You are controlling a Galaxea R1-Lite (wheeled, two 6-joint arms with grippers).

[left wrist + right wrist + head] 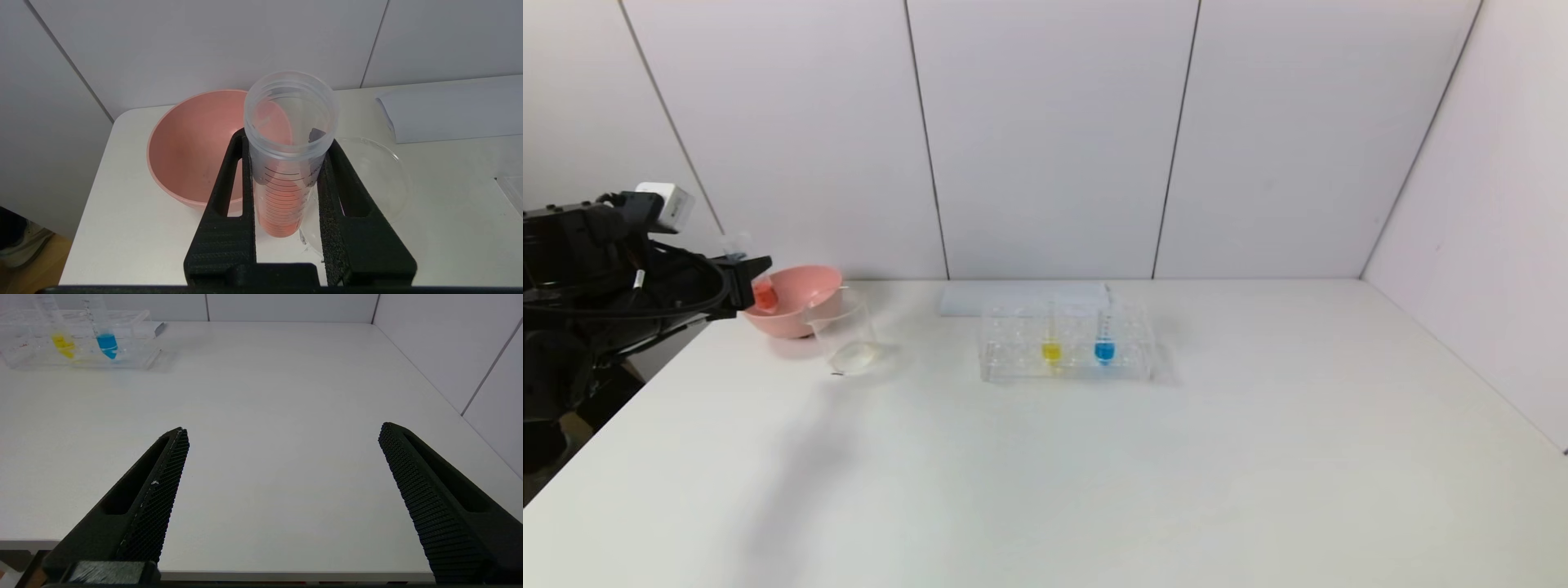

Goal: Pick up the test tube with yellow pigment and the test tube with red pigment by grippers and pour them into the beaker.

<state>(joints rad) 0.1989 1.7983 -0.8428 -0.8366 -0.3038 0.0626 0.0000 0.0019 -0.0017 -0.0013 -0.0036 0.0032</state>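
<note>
Clamped from both sides, the black fingers (245, 192) of the left gripper (286, 143) hold the slim clear test tube with red pigment (286, 179) upright above the white table (1094, 474), near its left edge. Beyond the tube sit the small clear beaker (845, 335) and the pink bowl (800, 298). Farther right, the clear boxy rack (1066, 343) keeps the yellow-pigment tube (1051, 347) beside a blue-liquid tube (1104, 347). Spread wide and empty, the right gripper (282, 437) hovers over the table's near edge.

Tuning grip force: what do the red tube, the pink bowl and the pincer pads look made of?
Test tube with red pigment, clamped in the left pincer: likely frosted plastic; cloudy wall, threaded rim, printed graduations.
Pink bowl: probably matte plastic or silicone; opaque, no glare.
Pads: black, rough and grainy, perhaps rubber or foam; the look leaves it open.
</note>
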